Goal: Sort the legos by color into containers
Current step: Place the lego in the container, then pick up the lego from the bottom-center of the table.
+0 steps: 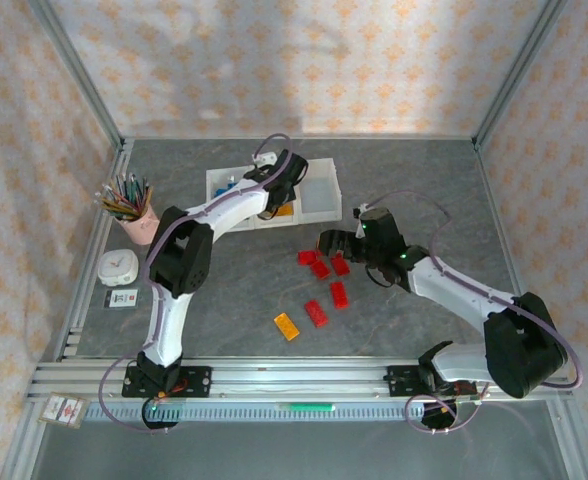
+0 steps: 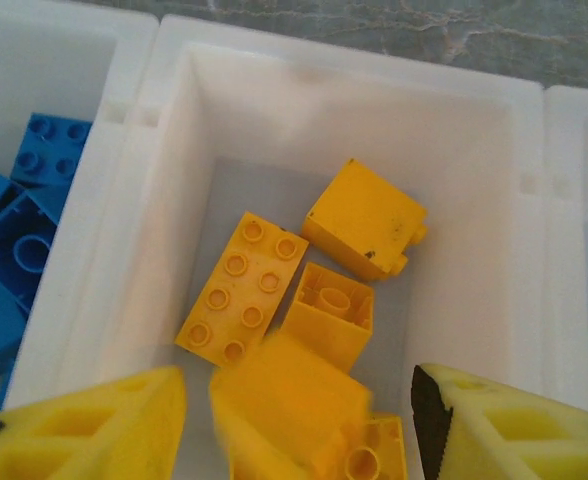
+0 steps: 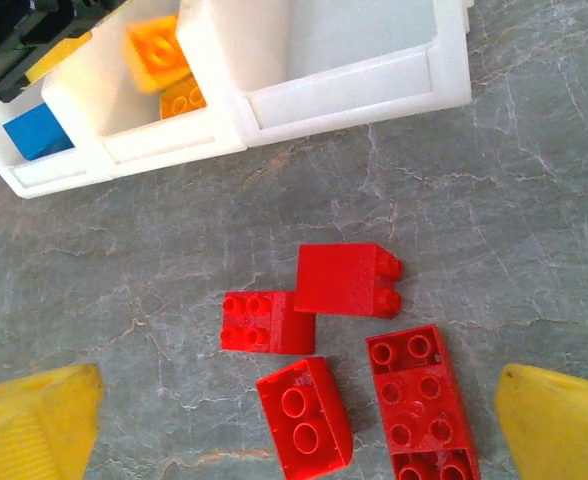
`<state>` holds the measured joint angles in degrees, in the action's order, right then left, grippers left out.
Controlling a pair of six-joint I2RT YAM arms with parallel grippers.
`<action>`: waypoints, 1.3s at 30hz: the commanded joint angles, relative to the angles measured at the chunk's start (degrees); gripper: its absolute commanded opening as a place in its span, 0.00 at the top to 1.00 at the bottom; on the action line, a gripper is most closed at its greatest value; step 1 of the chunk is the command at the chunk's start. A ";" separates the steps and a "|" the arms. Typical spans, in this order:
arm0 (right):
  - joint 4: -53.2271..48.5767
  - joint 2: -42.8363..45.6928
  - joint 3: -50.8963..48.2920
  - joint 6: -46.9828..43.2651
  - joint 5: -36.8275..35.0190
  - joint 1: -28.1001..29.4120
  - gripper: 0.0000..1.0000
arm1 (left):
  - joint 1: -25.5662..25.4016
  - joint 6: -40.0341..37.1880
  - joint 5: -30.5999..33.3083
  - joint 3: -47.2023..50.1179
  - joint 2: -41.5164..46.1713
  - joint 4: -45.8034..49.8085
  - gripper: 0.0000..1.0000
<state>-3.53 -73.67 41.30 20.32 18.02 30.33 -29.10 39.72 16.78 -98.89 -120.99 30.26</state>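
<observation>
Jaws apart on both: left jaws over yellow legos (image 2: 239, 300) in middle bin (image 2: 164, 150), right jaws above red legos (image 3: 349, 280).

- Bins (image 1: 319, 195): three, white, joined in one row, upright on the table.
- Blue bricks (image 2: 24, 240): jumbled in the left bin.
- Yellow bricks (image 2: 239, 290): in the middle bin; one studs up, one hollow side up, one blurred.
- Red bricks (image 3: 349, 280): loose cluster on the table, near the bins.
- Orange brick (image 1: 287, 327): flat, nearer the arm bases, beside a red one.
</observation>
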 commanded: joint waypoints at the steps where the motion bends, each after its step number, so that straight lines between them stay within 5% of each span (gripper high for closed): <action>1: -2.89 0.63 2.44 -2.29 0.23 -0.03 0.00 | -0.03 -0.91 -0.93 2.55 8.76 -0.36 0.31; 10: -14.40 0.91 5.46 -4.81 -3.06 10.06 0.04 | -2.18 1.41 -8.72 30.72 36.57 -4.01 0.15; 16: -16.36 -0.99 4.68 -5.01 -5.92 22.44 0.09 | -4.16 3.55 -11.45 48.18 54.16 -0.05 0.01; 19: -15.43 -2.51 4.84 -4.46 -8.00 27.86 0.10 | -4.30 4.38 -13.81 54.12 62.35 1.45 0.01; 28: -12.81 -12.49 7.74 -0.36 -14.25 38.82 0.19 | -4.31 8.11 -15.59 61.21 74.90 7.03 0.01; 39: -11.51 -20.90 10.21 -0.19 -18.32 41.65 0.36 | -4.30 10.55 -14.58 63.22 80.21 8.79 0.01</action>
<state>-15.77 -93.38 50.13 19.77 3.25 71.66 -33.30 49.08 1.74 -36.32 -41.34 36.99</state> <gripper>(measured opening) 0.652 0.992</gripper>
